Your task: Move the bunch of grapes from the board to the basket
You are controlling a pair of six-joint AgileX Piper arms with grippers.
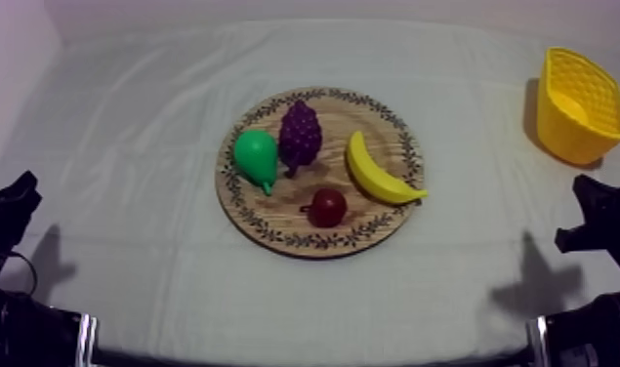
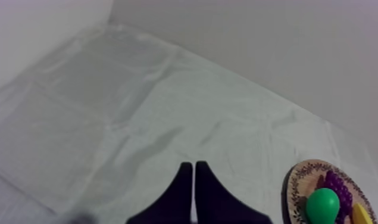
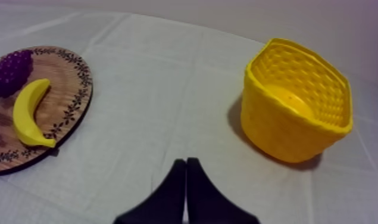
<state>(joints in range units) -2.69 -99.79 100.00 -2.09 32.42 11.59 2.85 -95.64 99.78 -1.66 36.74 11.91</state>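
Observation:
A purple bunch of grapes [image 1: 300, 135] lies on the round wooden board [image 1: 382, 128] at the table's middle, between a green pear [image 1: 256, 156] and a banana [image 1: 376, 172]. A small red fruit [image 1: 326, 207] sits nearer the board's front rim. The yellow basket [image 1: 575, 105] stands at the far right, upright and holding nothing. My left gripper [image 1: 14, 200] rests low at the left edge, my right gripper [image 1: 595, 220] low at the right edge, both far from the board. In each wrist view the fingers [image 2: 193, 179] [image 3: 186, 173] lie together as a narrow wedge, shut on nothing.
Grey-white cloth covers the table, with open room on both sides of the board. The right wrist view has the board [image 3: 66, 77] with the grapes [image 3: 11, 70] and banana [image 3: 28, 112] beside the basket [image 3: 295, 101]. A wall rises behind the table.

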